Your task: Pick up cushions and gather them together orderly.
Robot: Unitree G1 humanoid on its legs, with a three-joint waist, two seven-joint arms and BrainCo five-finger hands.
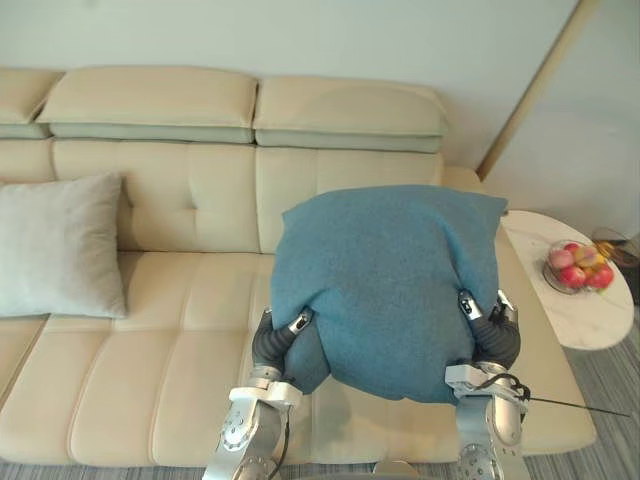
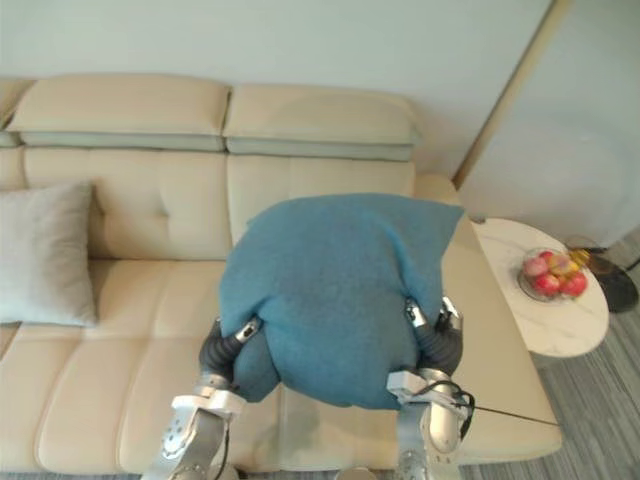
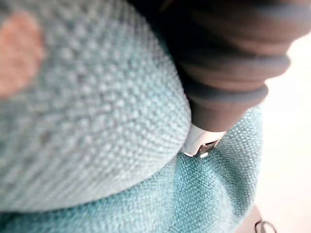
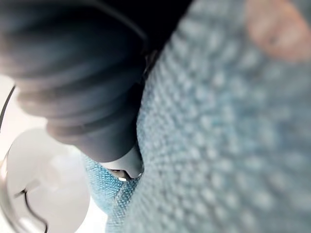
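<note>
The left robot hand (image 1: 285,338) and the right robot hand (image 1: 490,335) press into the near lower corners of a blue cushion (image 1: 390,280), one on each side; if they are spread or clamped, I cannot tell; the cushion is held up between them over the right part of the cream sofa (image 1: 150,330); right of it, a round white bench (image 1: 590,320) carries a bowl of fruit (image 1: 578,266); far left, a grey cushion (image 1: 60,245) leans on the backrest.

Left arm (image 1: 245,428) and right arm (image 1: 490,432) reach forward, well apart; left hand (image 1: 283,338) and right hand (image 1: 491,330) level, each angled inward toward the other
</note>
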